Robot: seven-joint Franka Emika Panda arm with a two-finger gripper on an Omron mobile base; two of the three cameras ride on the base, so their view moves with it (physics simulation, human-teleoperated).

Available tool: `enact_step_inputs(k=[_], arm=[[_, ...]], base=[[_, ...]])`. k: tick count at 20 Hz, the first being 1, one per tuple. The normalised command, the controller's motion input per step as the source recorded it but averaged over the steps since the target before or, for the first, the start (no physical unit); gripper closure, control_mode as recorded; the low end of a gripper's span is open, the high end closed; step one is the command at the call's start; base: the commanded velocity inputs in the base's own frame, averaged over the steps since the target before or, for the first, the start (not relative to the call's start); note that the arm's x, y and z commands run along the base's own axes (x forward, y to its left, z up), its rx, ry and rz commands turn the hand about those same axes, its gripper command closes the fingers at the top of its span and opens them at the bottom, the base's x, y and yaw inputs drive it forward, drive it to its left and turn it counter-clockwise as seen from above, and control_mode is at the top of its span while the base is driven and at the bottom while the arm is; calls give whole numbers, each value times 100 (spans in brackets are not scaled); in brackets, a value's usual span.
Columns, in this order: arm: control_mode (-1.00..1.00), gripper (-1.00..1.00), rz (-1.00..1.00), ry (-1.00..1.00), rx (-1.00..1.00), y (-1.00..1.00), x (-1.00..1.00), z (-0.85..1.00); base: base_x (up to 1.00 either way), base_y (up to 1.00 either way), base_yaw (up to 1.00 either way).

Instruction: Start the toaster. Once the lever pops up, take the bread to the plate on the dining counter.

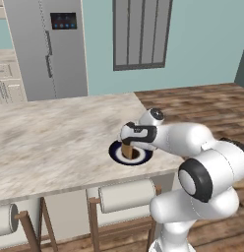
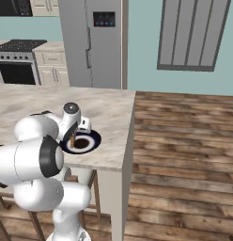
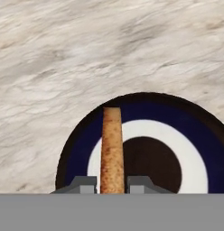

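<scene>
- While the bread [image 3: 112,151] is pinched edge-on between the two fingertips [image 3: 82,184], it is seen low in the centre of the hand view, standing upright over the plate [image 3: 195,153].
- The gripper [image 1: 128,143] is found just right of centre in the left base view, above the plate [image 1: 115,152] near the front edge of the dining counter [image 1: 50,142].
- Centre-left in the right base view, the plate [image 2: 92,141] is seen close to the corner of the dining counter [image 2: 111,113], with the gripper [image 2: 73,136] over it.
- The jaws are closed snugly on the slice's two flat faces; only its thin crust edge is shown to the hand camera.
- The slice is judged light, stiff and dry, with a rough crust that should not slip readily.
- It is also judged brittle, so a hard squeeze could crumble it.
- Hold is best taken on the broad faces, near one edge, as is done now.
- Whether the bottom edge is touching the plate cannot be told.
</scene>
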Motion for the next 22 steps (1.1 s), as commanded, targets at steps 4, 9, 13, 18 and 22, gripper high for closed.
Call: enact_step_inputs(k=[4, 9, 13, 18, 22], arm=[[-100, 100, 0, 0, 0, 3, 11, -12], [-100, 100, 0, 0, 0, 0, 4, -18], [-100, 100, 0, 0, 0, 0, 0, -24], [-100, 100, 0, 0, 0, 0, 0, -27], [-100, -100, 0, 0, 0, 0, -5, -7]], base=[[0, 0, 0], [0, 0, 0], [0, 0, 0], [0, 0, 0], [0, 0, 0]])
